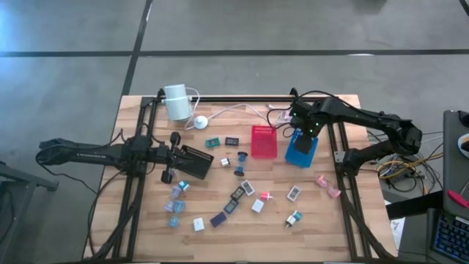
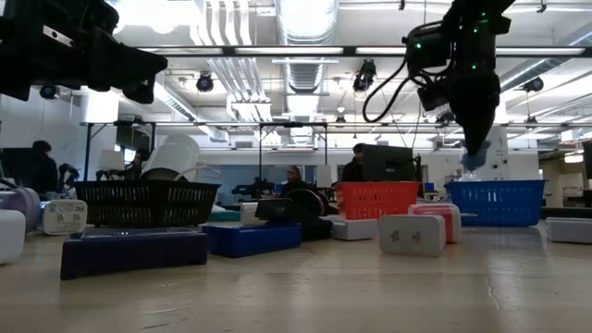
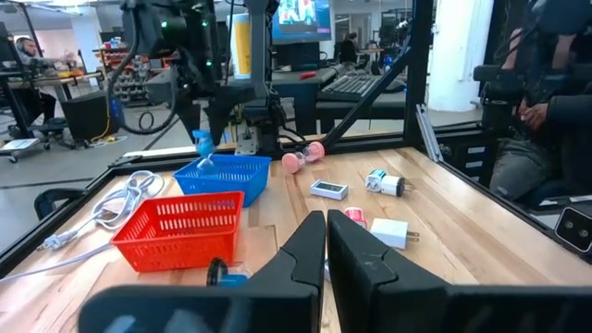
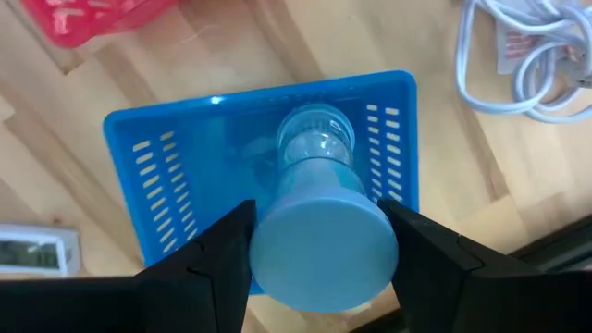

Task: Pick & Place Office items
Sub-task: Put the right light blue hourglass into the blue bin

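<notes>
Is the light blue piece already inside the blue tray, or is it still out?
Still out. The right tool holds the light blue piece above the blue tray, whose floor shows beneath it.

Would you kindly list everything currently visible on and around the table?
Blue basket: one, under right gripper.
Red basket: one, table middle.
Black basket: one, by left gripper.
Light-blue bulb-shaped item: one, held above blue basket.
Small office items: about seventeen, mixed colours, scattered on table.
White cylinder: one, with cable, far edge.
People: several, in the room behind.
Left gripper: shut, empty.
Right gripper: gripping the bulb-shaped item.
</notes>
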